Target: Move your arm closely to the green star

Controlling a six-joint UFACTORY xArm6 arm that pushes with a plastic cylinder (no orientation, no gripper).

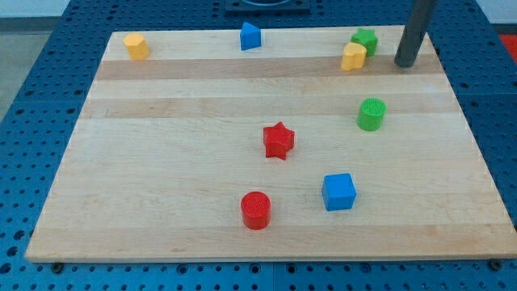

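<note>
The green star [366, 38] lies near the view's top right on the wooden board [161, 162], touching a yellow block [353, 56] just below and to its left. My tip [405, 63] is at the lower end of the dark rod, a short way to the right of the green star and slightly below it, apart from it.
A green cylinder [371, 114] stands below the star. A red star [279, 141] is at the board's middle, a red cylinder [255, 210] and a blue cube [338, 191] lower down. A blue block [250, 36] and a yellow block [136, 45] sit along the top edge.
</note>
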